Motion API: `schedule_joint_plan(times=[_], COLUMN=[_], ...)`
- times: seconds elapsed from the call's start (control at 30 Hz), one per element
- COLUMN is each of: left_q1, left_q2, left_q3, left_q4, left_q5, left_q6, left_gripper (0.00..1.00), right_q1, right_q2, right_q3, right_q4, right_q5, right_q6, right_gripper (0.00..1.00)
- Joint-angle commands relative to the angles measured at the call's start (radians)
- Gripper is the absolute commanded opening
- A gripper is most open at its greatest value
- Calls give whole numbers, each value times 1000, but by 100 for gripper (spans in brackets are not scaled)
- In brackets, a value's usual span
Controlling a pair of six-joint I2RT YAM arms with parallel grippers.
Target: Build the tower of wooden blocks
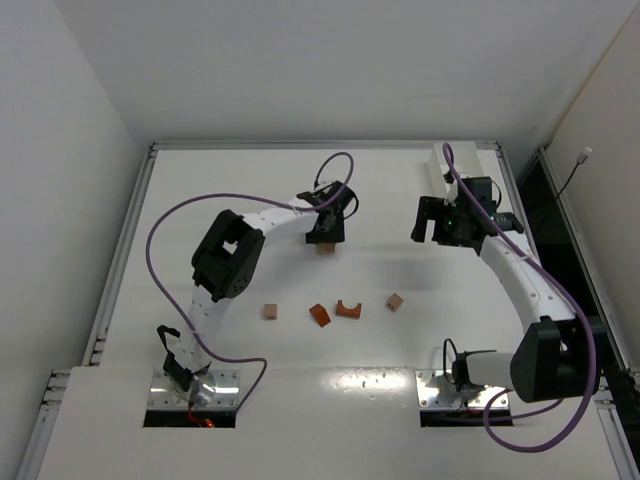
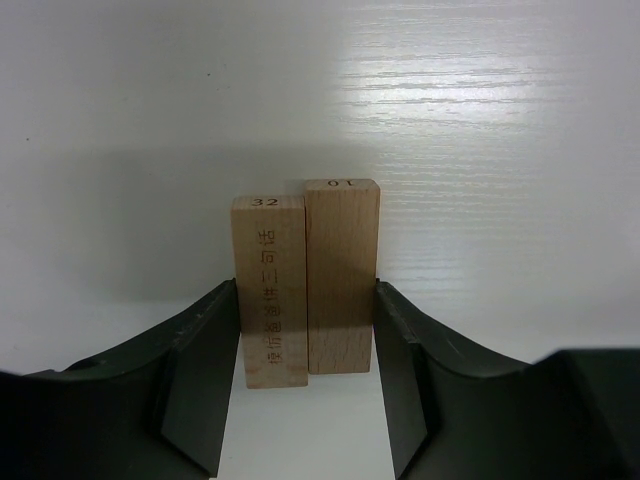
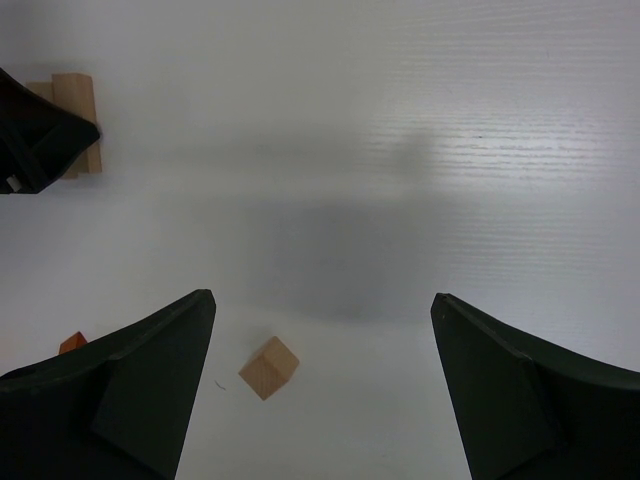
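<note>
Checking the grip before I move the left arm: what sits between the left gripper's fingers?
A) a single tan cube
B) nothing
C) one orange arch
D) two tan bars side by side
D: in the left wrist view the left gripper has a finger against each outer side of two tan bars set side by side.

We identify two arms of like build. The left arm (image 1: 275, 222) and the right arm (image 1: 520, 275) each combine white tubular links with bulky black joint housings (image 1: 228, 258). One purple cable (image 1: 150, 250) loops across the left arm, and a second purple cable (image 1: 594, 345) loops beside the right arm. Each base is fixed to a bright metal plate (image 1: 195, 385). The left gripper (image 1: 325, 242) and the right gripper (image 1: 428, 232) have black bodies, and we note a small green light (image 1: 452, 215) on the right unit. The fingers (image 2: 195, 400) are dark, matte and wedge-shaped, with flat inner faces.
</note>
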Motion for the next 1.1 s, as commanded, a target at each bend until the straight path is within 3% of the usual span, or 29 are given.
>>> schedule_joint_plan(times=[0.0, 0.2, 0.27, 0.33, 0.43, 0.63, 0.7, 0.8, 0.9, 1.07], left_q1=[8, 17, 17, 17, 17, 17, 17, 17, 17, 8], left_q2=[13, 13, 13, 13, 13, 13, 4, 4, -6, -54], left_q3=[-29, -61, -61, -61, -61, -79, -79, -79, -79, -79], left_q4=[-36, -36, -36, -36, -36, -27, -27, -27, -17, 7], left_q5=[-28, -6, -6, -6, -6, -6, 3, 3, 12, 12], left_q6=[-36, -36, -36, -36, -36, -26, -26, -17, -8, 81], left_gripper=[0, 0, 16, 16, 30, 63, 80, 93, 100, 100], right_q1=[-6, -6, -6, -6, -6, -6, -6, -6, -6, -6], right_q2=[-27, -27, -27, -27, -18, -18, -18, -18, -18, -27], right_q3=[-1, -1, -1, 8, 8, 8, 8, 8, 8, -1], right_q4=[18, 18, 18, 18, 18, 18, 18, 18, 18, 18], right_q5=[-17, -17, -17, -8, -8, -8, -8, -8, -8, -8], right_q6=[16, 16, 16, 16, 16, 16, 16, 16, 16, 16], right_gripper=[86, 86, 86, 86, 86, 86, 86, 86, 86, 86])
